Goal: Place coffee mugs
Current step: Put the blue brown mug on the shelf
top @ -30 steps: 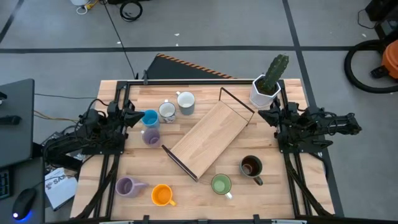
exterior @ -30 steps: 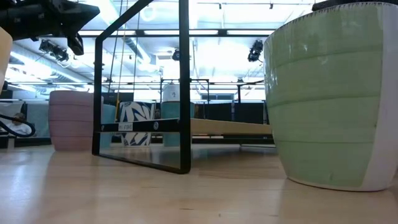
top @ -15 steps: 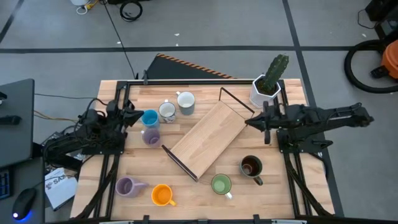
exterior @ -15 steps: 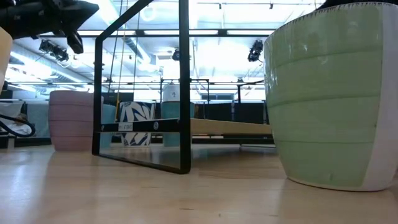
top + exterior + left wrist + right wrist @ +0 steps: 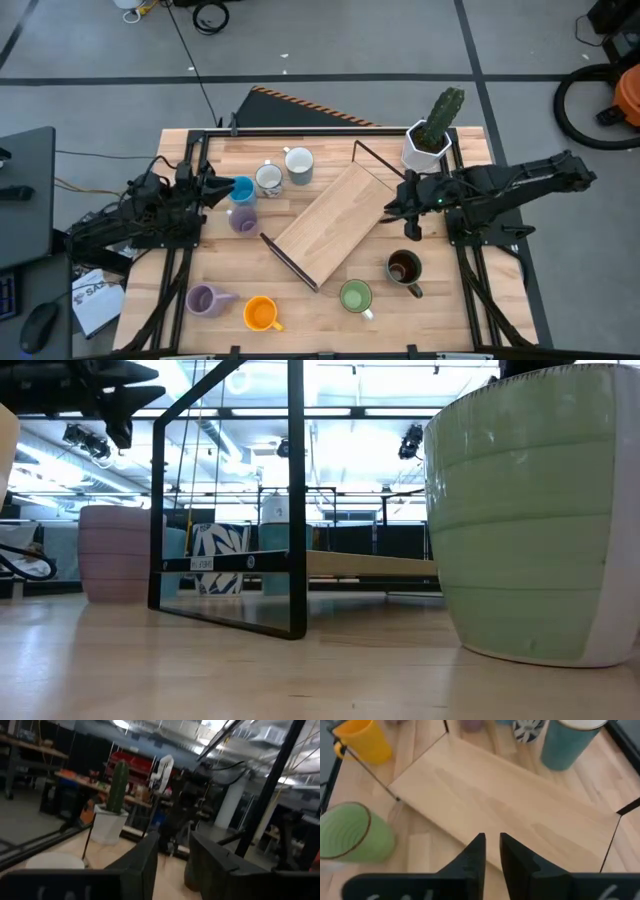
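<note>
Since a second ago the right gripper (image 5: 403, 208) has reached inward over the wooden shelf's (image 5: 335, 222) edge, fingers narrowly parted, behind the brown mug (image 5: 404, 268). Green mug (image 5: 355, 296) sits beside it; left gripper (image 5: 205, 186) waits, narrow, by the blue mug (image 5: 241, 189).

Legible text: none that can be made out for certain. A small white label (image 5: 203, 564) on the middle bar of the black wire frame (image 5: 296, 510), left of centre in the low view, carries dark print too small to read. A printed sheet (image 5: 95, 293) lying on the floor beside the table's near left corner shows dark lettering that cannot be read either.
</note>
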Motion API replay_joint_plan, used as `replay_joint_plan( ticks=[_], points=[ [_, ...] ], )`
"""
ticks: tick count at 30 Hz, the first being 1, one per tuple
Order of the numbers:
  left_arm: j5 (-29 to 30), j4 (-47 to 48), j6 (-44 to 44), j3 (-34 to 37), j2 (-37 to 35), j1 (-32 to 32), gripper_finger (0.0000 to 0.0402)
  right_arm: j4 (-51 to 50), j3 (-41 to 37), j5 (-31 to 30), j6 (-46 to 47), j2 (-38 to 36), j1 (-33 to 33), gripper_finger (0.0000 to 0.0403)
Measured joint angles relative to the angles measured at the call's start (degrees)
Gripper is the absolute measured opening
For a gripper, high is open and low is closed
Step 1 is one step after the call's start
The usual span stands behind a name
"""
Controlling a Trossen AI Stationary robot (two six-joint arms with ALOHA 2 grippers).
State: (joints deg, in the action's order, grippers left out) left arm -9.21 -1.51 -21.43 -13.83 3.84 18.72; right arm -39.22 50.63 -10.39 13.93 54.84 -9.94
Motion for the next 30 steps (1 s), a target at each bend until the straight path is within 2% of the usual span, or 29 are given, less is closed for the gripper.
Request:
replay_joint_plan(
  ticks=[7, 15, 23, 26, 30],
  points=[
    [-0.05, 6.47, -0.25, -6.73, 8.61, -0.3, 0.0126, -7.5, 6.4, -0.05, -0.82, 7.41, -5.13, 0.0105],
    [1.84, 7.9, -0.4, -13.02, 17.74, -4.97, 0.0126, -21.67, 14.75, -2.75, -0.82, 18.27, -13.55, 0.0118],
    [8.06, 18.62, 2.24, -21.93, 26.25, -7.5, 0.013, -28.18, 21.15, 2.86, -4.28, 30.95, -14.87, 0.0155],
    [8.15, 20.02, 3.86, -24.24, 29.03, -7.74, 0.0148, -28.41, 21.53, 3.07, -5.38, 33.38, -14.85, 0.0176],
    [8.13, 22.38, 6.39, -27.19, 31.73, -7.74, 0.0182, -30.1, 21.53, 6.84, -6.15, 35.29, -14.85, 0.0198]
  ],
)
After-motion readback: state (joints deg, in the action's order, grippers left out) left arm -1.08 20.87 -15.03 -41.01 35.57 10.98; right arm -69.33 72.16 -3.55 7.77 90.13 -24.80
